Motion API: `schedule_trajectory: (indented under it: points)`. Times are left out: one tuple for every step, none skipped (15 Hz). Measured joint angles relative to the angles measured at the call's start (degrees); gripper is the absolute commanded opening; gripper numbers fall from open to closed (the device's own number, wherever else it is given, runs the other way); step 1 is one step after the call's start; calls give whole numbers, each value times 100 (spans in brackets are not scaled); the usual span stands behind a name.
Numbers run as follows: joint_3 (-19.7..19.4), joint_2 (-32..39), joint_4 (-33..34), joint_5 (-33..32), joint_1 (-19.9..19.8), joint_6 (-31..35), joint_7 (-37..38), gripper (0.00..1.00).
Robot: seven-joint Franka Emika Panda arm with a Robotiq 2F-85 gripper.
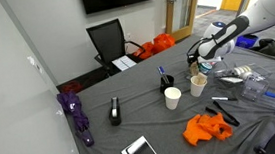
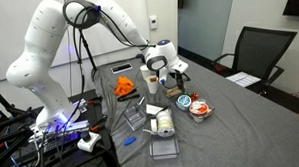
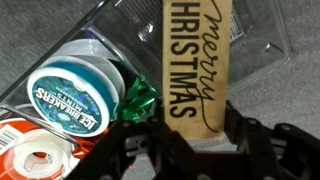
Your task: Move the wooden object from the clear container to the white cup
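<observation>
My gripper (image 3: pixel 192 128) is shut on the wooden object (image 3: pixel 196 55), a flat tan plaque printed "merry CHRISTMAS", which fills the middle of the wrist view. In an exterior view the gripper (image 1: pixel 194 58) holds the wooden object (image 1: pixel 192 71) upright just above the clear container (image 1: pixel 199 83), a plastic box. The white cup (image 1: pixel 172 97), with a tan inside, stands upright a short way from it, towards the table's middle. The gripper also shows in an exterior view (image 2: pixel 156 71). The white cup does not show in the wrist view.
A black cup (image 1: pixel 166 81) stands beside the white cup. An Ice Breakers tin (image 3: pixel 70 90), a green bow (image 3: pixel 140 100) and a tape roll (image 3: pixel 35 160) lie below the gripper, with a crinkly clear pack (image 3: pixel 265 45) behind. An orange cloth (image 1: pixel 204 129) lies near the front.
</observation>
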Motion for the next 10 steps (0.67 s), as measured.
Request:
schedule_trajectory:
  points:
    - [31, -28, -2, 19, -32, 0, -2, 31]
    - [51, -57, -2, 46, -53, 0, -2, 31]
    - [56, -97, -4, 65, -64, -1, -1, 31]
    - [56, -155, -11, 85, -68, -8, 5, 31]
    - [55, -210, -14, 110, -70, -9, 14, 31]
    - [53, -275, -16, 136, -70, -20, 30, 31]
    - [49, -338, -20, 149, -70, -35, 60, 31]
    - [42, -394, -21, 155, -68, -42, 105, 31]
    - [22, -457, -25, 155, -59, -72, 174, 31]
    - [-10, -509, -27, 155, -44, -116, 245, 31]
